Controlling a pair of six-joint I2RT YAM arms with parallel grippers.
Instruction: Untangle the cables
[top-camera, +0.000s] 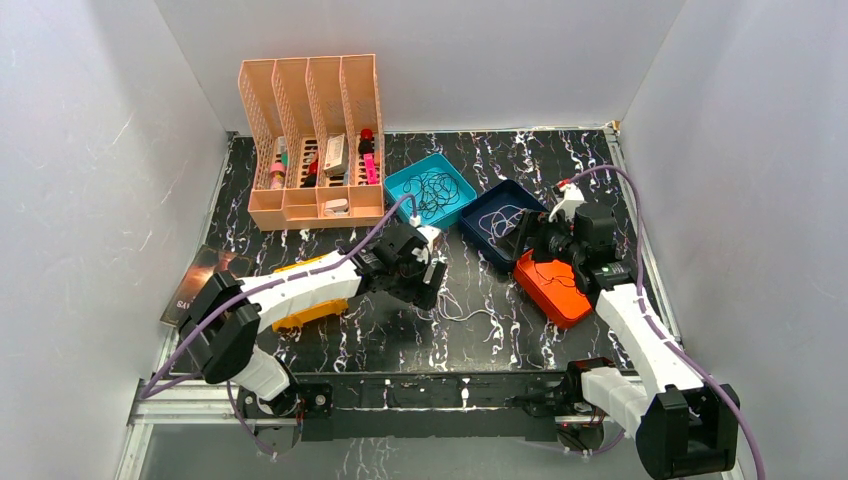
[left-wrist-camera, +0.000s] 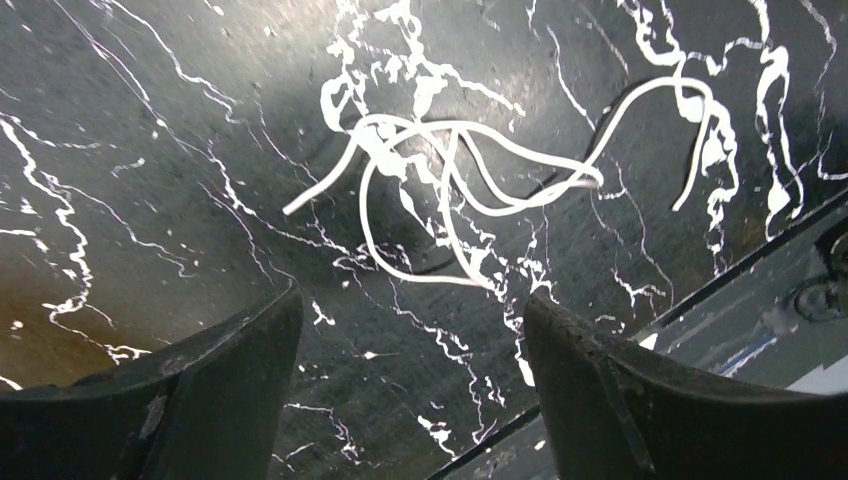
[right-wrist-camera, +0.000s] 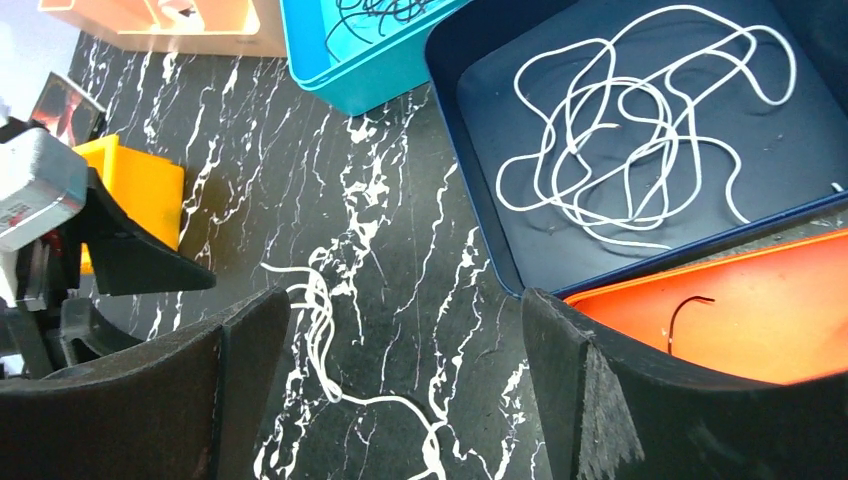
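The loose white cable (left-wrist-camera: 470, 125) lies on the table (left-wrist-camera: 150, 150) just ahead of the nearer left gripper (left-wrist-camera: 410, 300), strung crosswise to its wide-open, empty jaws, while the right gripper (right-wrist-camera: 405, 300), also open and empty, hovers farther off.

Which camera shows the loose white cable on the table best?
Left wrist view: the white cable fills the frame, its loops distinct. Right wrist view shows it smaller, at the bottom edge; the top view, only a faint thread.
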